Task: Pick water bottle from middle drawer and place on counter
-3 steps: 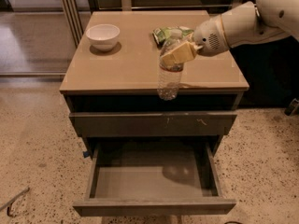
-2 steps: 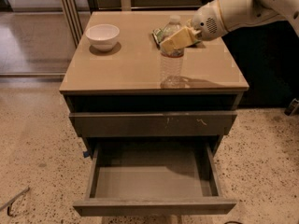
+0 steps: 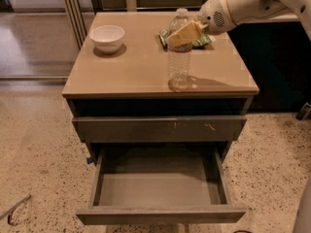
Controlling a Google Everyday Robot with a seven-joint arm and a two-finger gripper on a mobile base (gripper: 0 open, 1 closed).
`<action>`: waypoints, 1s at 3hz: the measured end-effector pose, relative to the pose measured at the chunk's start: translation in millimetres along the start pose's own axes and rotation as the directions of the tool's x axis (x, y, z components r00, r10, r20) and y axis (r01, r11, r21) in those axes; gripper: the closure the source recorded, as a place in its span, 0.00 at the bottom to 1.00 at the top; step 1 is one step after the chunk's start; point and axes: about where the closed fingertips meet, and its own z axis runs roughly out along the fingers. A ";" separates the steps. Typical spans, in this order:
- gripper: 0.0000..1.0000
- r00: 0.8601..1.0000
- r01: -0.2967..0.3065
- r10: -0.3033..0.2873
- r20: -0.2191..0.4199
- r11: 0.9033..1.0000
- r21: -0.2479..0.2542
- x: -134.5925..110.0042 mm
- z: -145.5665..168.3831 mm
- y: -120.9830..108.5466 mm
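Plastic water bottle [image 3: 178, 64] stands on counter [image 3: 131, 67], end effector [image 3: 186, 33] at its shoulder

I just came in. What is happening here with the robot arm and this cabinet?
The robot's gripper is at the upper part of the water bottle, which stands upright on the counter near its front edge. It grips the bottle. Below, the middle drawer is pulled open, with no bottle in it. A white bowl and a green packet sit farther back on the counter.
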 end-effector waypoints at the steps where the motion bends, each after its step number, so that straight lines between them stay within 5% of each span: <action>1: 1.00 1.000 0.012 -0.012 0.019 1.000 0.011 1.8 4.5 -2.5; 3: 1.00 0.999 -0.006 0.006 0.042 1.000 0.006 15.5 18.8 -2.1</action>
